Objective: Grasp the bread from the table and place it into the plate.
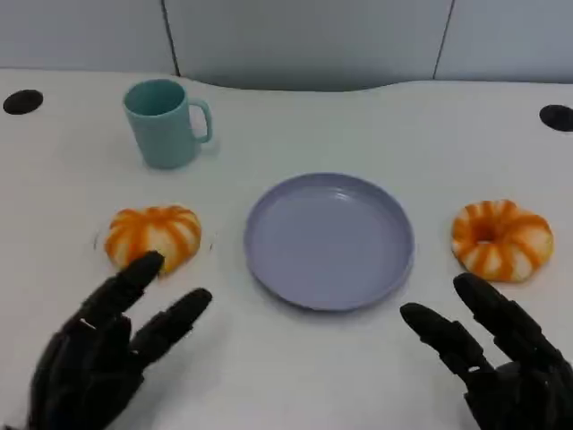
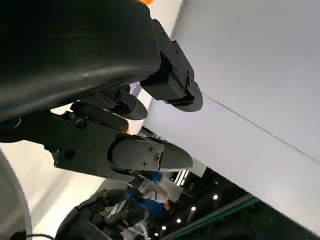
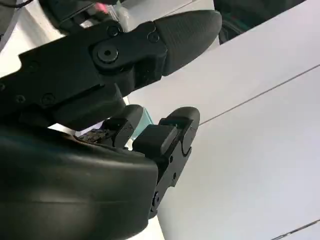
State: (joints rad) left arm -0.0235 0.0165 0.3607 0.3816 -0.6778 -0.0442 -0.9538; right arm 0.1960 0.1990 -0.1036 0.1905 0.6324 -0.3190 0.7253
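Note:
Two orange-and-white striped ring breads lie on the white table. One bread point(image 1: 153, 235) is left of the lavender plate point(image 1: 329, 240), the other bread point(image 1: 501, 238) is to its right. The plate holds nothing. My left hand point(image 1: 107, 349) hovers at the lower left with fingers spread, its fingertips just short of the left bread. My right hand point(image 1: 501, 358) is at the lower right, fingers apart, below the right bread. Both wrist views show black fingers point(image 2: 150, 152) point(image 3: 165, 37) spread with nothing between them.
A teal mug point(image 1: 166, 122) stands behind the left bread, handle toward the right. Two black round holes point(image 1: 22, 101) point(image 1: 557, 116) sit near the table's far corners. A grey wall panel runs behind the table.

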